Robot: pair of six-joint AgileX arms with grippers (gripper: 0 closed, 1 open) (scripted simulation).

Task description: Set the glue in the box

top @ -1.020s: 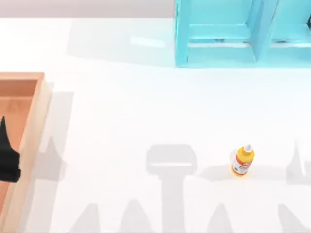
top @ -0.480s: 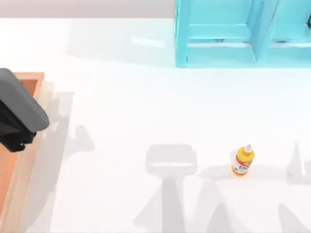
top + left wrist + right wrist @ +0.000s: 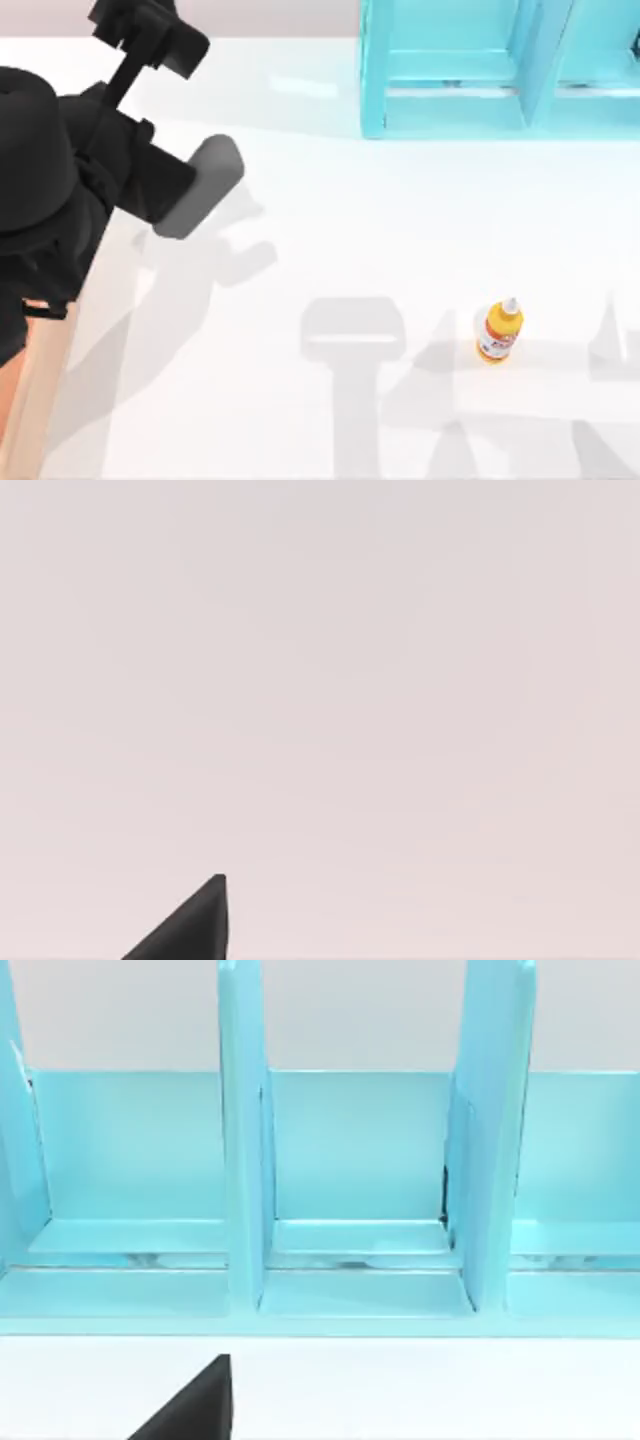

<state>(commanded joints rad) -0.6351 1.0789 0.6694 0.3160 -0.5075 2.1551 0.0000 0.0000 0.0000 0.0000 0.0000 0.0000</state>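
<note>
The glue (image 3: pixel 499 332), a small yellow-orange bottle with a white nozzle, stands upright on the white table at the front right, with nothing touching it. At the table's left edge lies the box; a strip of its pale rim (image 3: pixel 45 390) and a sliver of orange floor show under my left arm (image 3: pixel 60 170). That arm is raised high over the box, its gripper (image 3: pixel 148 32) reaching toward the back left, far from the glue. The left wrist view faces a blank pale surface. My right gripper (image 3: pixel 190 1410) faces the turquoise cabinet.
A turquoise shelf-like cabinet (image 3: pixel 450 70) with upright dividers stands at the back right of the table. White tabletop lies open between the box and the glue, crossed only by grey shadows.
My left arm has lifted from low over the box and swung up toward the back, now covering most of the box. The glue has not moved.
</note>
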